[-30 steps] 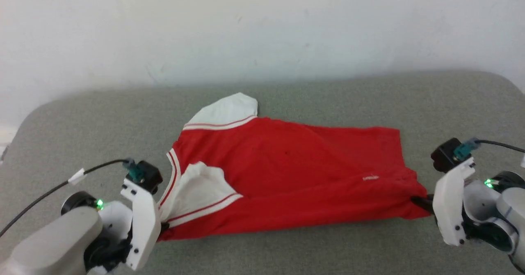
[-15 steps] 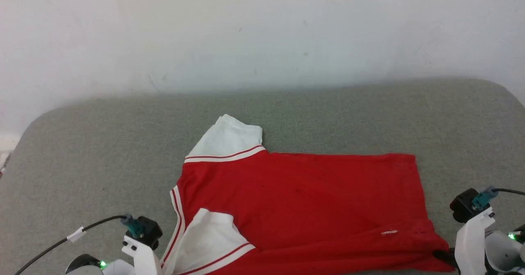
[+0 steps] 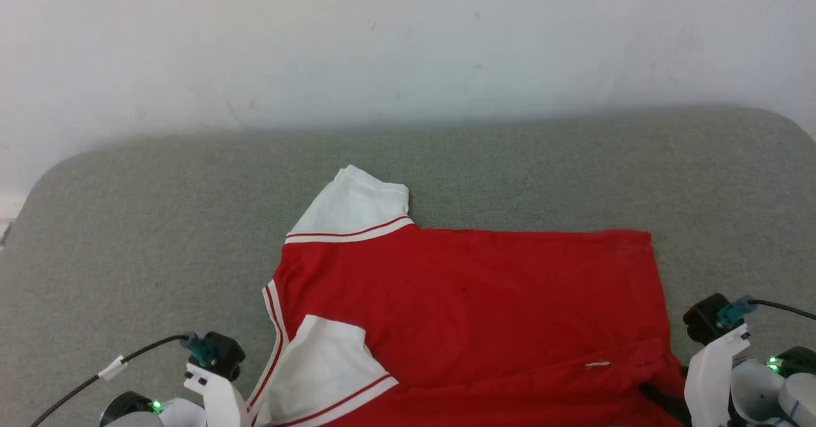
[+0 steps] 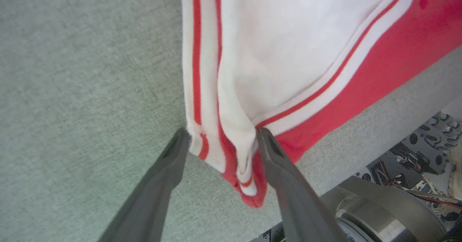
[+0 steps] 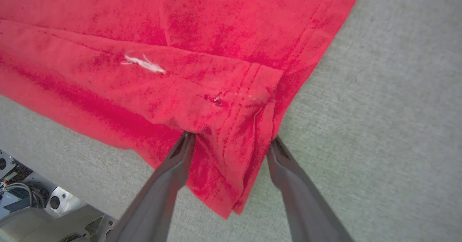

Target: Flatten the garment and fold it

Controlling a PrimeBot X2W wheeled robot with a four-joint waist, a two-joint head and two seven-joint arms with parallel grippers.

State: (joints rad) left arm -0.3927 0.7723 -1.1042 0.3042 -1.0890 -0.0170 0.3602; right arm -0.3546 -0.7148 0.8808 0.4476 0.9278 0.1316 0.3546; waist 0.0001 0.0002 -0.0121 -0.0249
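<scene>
The garment (image 3: 472, 312) is spread fairly flat at the near edge of the table (image 3: 159, 223), its near strip seemingly folded over. The left pincer (image 4: 222, 142) and right pincer (image 5: 231, 141) are seen released, jaws apart around its near corners. The far sleeve (image 3: 357, 204) and the remaining folds are judged left.

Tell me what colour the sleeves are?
The sleeves are white with red stripes; clearest in left wrist view.
</scene>
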